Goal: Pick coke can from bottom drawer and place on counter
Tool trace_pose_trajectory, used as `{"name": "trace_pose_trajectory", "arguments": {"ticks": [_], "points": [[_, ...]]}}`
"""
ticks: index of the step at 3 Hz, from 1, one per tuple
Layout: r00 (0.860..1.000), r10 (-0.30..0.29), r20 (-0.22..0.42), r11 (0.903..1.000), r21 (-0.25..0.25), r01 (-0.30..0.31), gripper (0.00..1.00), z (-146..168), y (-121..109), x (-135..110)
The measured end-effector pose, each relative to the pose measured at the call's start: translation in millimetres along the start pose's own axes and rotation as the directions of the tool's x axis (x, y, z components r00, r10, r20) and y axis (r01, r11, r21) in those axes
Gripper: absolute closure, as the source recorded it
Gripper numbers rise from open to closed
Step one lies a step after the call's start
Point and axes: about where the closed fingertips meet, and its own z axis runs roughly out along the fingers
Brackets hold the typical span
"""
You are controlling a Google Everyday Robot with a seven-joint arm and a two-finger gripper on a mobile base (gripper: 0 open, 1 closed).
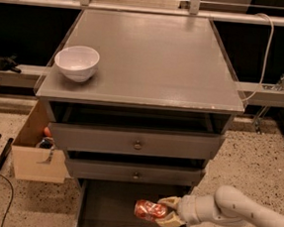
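Observation:
The coke can [149, 210], red with silver marks, lies on its side above the dark floor of the open bottom drawer [105, 207]. My gripper [167, 212] comes in from the right on a white arm. Its tan fingers [170, 202] are closed around the can's right end, one above and one below. The counter [152, 56] is the broad grey top of the cabinet above. A white bowl [77, 62] stands at its front left corner.
Two shallower grey drawers [137, 144] with round knobs stick out above the bottom drawer. A cardboard box [35, 151] stands at the cabinet's left on the speckled floor. A white bracket [265, 94] and a cable are at the right.

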Motion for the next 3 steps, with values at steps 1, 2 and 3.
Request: {"name": "trace_pose_trajectory", "arguments": {"ticks": [1,2,3], "points": [[0.998,-0.064,0.004,0.9979,0.014,0.064,1.0,-76,15,-50],[0.998,-0.062,0.007,0.998,0.012,0.062,1.0,-74,16,-49],[0.992,-0.108,0.061,0.994,0.023,0.107,1.0,-88,18,-73]]}}
